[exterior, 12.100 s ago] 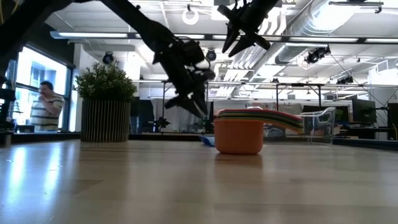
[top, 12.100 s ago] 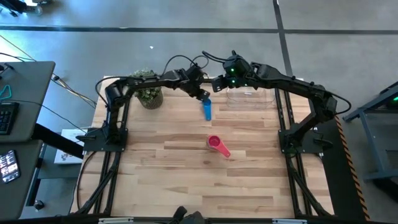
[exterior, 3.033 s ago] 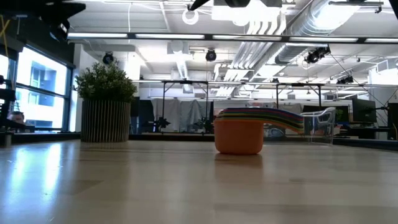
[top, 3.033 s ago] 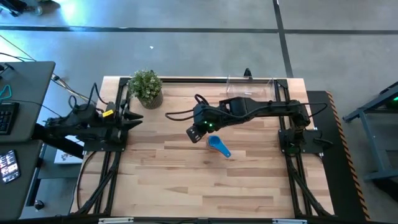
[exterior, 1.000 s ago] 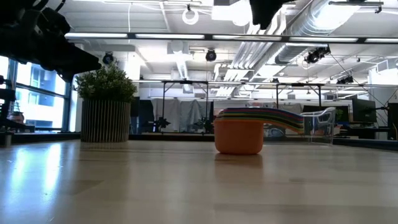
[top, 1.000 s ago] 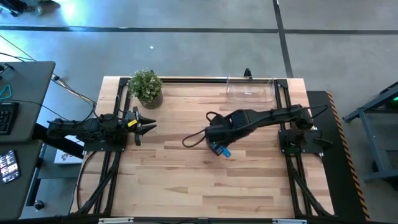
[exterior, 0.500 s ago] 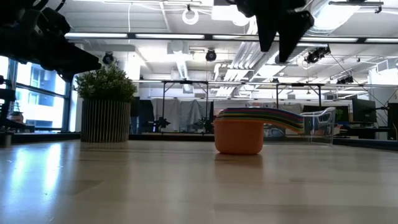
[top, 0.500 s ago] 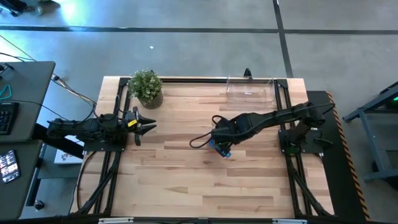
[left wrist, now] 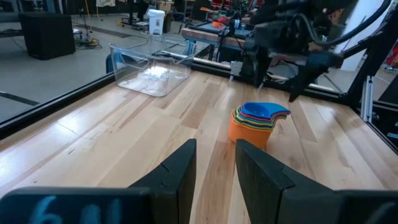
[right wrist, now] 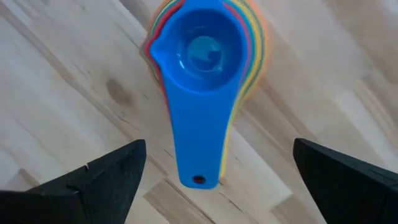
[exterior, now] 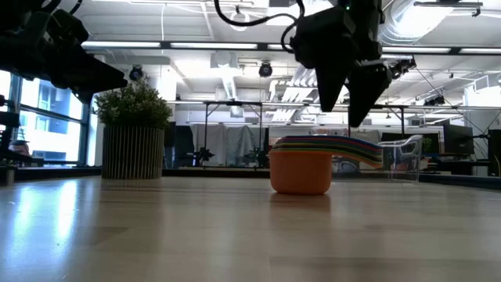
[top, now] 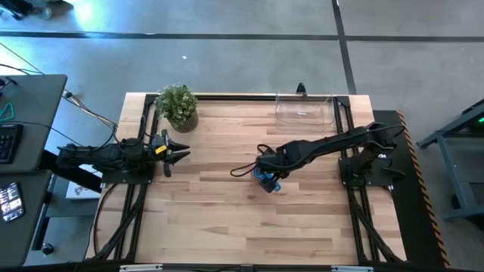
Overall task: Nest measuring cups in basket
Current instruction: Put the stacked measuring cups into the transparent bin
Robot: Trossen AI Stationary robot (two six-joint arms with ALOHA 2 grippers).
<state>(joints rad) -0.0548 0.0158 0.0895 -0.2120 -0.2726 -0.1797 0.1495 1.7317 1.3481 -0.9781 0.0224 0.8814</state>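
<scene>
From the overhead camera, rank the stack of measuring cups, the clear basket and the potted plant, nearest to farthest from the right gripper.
1. Stack of measuring cups: directly under the right gripper, mid-table.
2. Clear basket: at the far edge, right of centre.
3. Potted plant: far-left corner, nearer the waiting left gripper.

From overhead, the right gripper [top: 266, 180] covers nearly all of the nested measuring cups [top: 269, 184] — only a sliver of blue shows beside it. In the right wrist view the blue cup [right wrist: 202, 81] on top hides the ones beneath, so only thin coloured rims peek out, and both fingers [right wrist: 106, 180] are cut off by the picture's edge. At table height the left gripper [exterior: 70, 66] is a dark silhouette, partly out of frame.
</scene>
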